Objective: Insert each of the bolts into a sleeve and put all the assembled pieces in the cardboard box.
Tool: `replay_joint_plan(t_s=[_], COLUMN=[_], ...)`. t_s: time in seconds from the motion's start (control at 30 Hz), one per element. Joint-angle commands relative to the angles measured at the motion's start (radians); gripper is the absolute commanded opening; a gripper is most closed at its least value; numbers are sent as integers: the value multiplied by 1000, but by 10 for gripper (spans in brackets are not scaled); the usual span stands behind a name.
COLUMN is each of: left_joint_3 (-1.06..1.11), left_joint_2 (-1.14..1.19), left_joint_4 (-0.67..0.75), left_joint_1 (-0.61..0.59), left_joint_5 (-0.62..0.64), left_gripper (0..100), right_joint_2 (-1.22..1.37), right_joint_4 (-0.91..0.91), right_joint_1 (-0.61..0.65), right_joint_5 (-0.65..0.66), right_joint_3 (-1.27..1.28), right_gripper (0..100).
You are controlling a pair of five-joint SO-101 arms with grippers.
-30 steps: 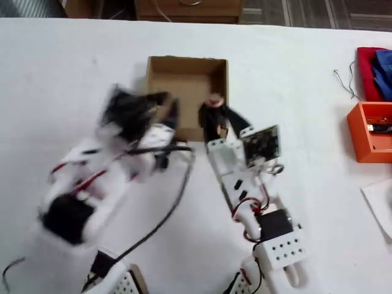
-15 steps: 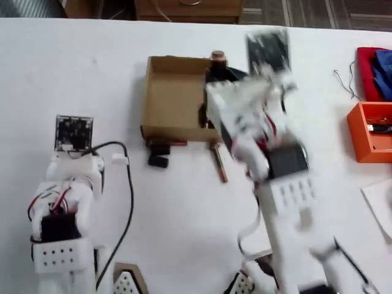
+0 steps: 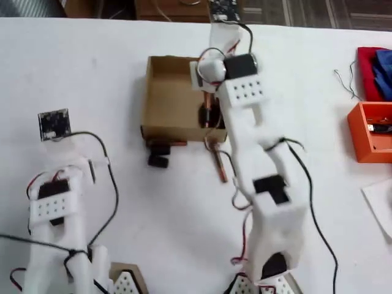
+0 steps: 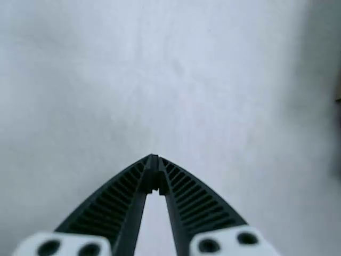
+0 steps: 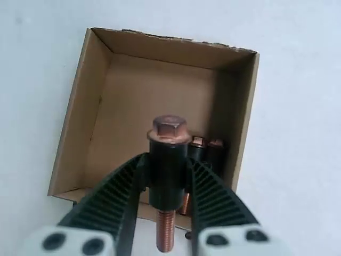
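R end effector [image 5: 168, 160]: narrow, fingers clamped on black sleeve [image 5: 168, 184] w/ copper bolt [image 5: 169, 129] thru it; hex head at one end, threaded tip sticking out the other. It hangs over the cardboard box [image 5: 80, 122]. Two assembled pcs [image 5: 205, 152] sit inside, near one side wall. On the desk [image 3: 92, 73] just outside box front: two loose bolts [image 3: 219, 165] and two bare sleeves [image 3: 157, 162]. L end effector [image 4: 153, 162]: fingers pressed together, holding nothing, over desk.

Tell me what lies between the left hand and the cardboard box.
Bare white table. The high view shows nothing on that stretch up to the cardboard box; the left hand, shut, has plain table ahead in its wrist view.
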State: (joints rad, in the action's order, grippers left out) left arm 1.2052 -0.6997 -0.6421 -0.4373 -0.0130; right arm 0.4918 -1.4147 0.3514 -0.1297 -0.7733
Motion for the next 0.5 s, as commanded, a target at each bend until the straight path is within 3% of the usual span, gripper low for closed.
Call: replay_joint_plan(t_s=[0.0,0.13,0.37,0.47], left_joint_3=[-50,-35,90,97], left_joint_2=[15,25,25,23], left_joint_4=[20,25,232,247], left_joint_1=[2,41,52,55], left_joint_5=[11,9,9,-38], left_gripper=[27,27,27,27], right_joint_2=[142,314,519,568], right_joint_4=[-45,-41,-38,-45], right_joint_1=[4,13,50,56], right_joint_5=[-8,-21,-78,-78], right_joint_3=[-235,-368,-543,-571], right_gripper=[20,20,20,20])
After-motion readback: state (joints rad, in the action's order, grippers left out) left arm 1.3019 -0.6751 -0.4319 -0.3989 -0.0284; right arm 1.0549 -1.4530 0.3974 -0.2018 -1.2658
